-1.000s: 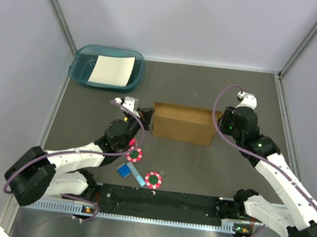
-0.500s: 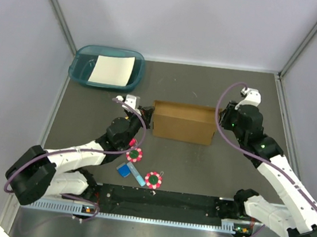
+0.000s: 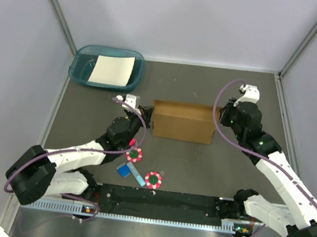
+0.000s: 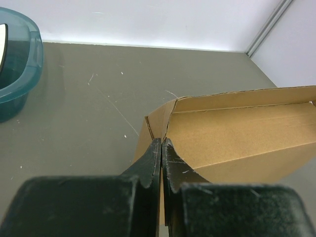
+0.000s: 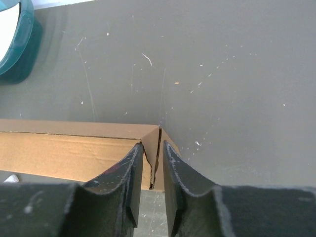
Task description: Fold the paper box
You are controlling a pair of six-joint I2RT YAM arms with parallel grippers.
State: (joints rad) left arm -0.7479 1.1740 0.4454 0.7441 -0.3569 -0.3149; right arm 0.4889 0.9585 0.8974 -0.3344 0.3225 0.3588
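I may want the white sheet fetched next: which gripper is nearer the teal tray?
Left. The left gripper pinches the paper box at its left end, below-right of the teal tray. The right gripper pinches the opposite end, beyond the whole box.

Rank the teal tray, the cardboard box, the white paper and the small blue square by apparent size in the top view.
Largest: the teal tray and the cardboard box, nearly alike; the tray is slightly wider.
Then the white paper.
Smallest: the blue square.
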